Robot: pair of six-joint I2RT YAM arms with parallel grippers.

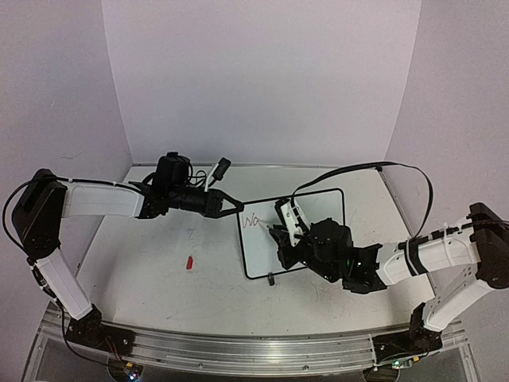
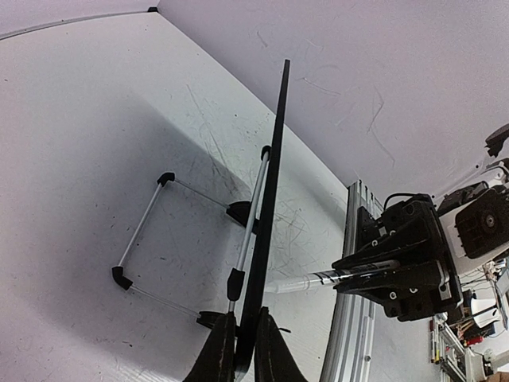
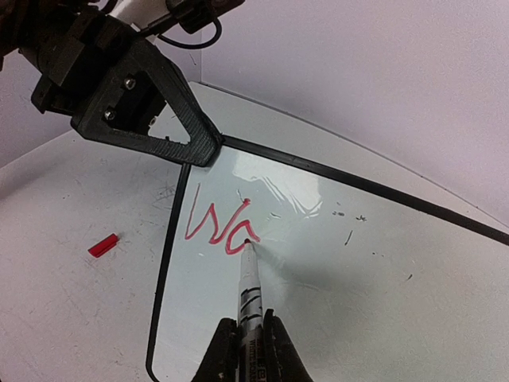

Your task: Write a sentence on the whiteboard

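Note:
The whiteboard lies tilted up on its wire stand in the middle of the table. My left gripper is shut on its top left edge. In the left wrist view the board shows edge-on between the pinching fingers of that gripper. My right gripper is shut on a white marker. The marker's red tip touches the board at the end of the red letters "Wa", the start of the sentence. The right gripper hovers over the board's middle.
A red marker cap lies on the scuffed tabletop left of the board, also in the right wrist view. The wire stand props the board from behind. A black clip foot sits at the board's near edge.

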